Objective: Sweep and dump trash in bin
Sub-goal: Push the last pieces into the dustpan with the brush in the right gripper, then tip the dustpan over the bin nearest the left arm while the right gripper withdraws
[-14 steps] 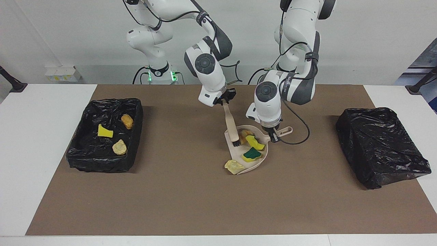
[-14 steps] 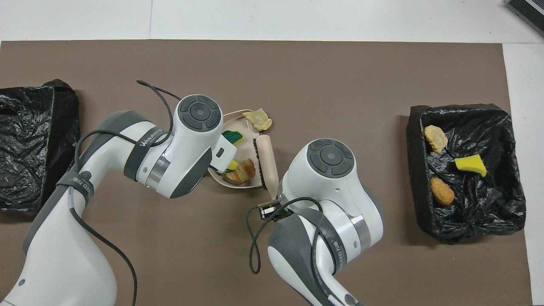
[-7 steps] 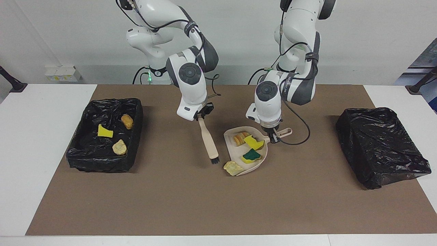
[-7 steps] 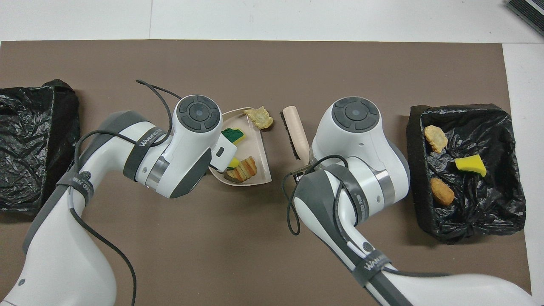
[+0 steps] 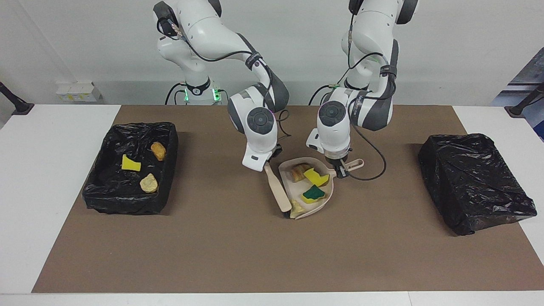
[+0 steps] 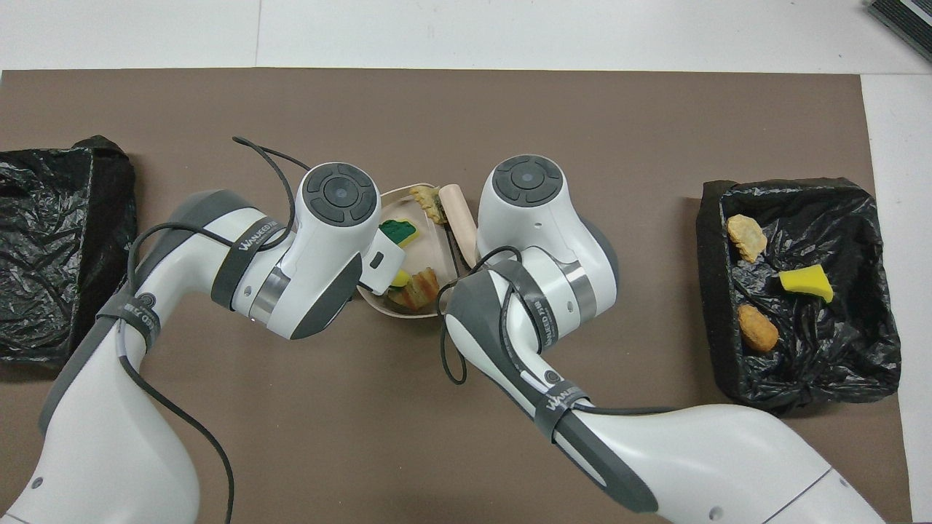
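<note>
Lying mid-table: dustpan (image 5: 325, 199) carrying four trash (image 5: 313, 193) scraps, left gripper (image 5: 341, 171) clamping its handle, right gripper (image 5: 268, 165) clamping brush (image 5: 278, 191) against pan mouth; three more scraps sitting in bin (image 5: 163, 170) toward right arm's end

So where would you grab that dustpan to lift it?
By the short handle on the dustpan, on the side toward the left arm's end, coming down from above. It juts clear of the scraps, and the left claw is shut on it there.
</note>
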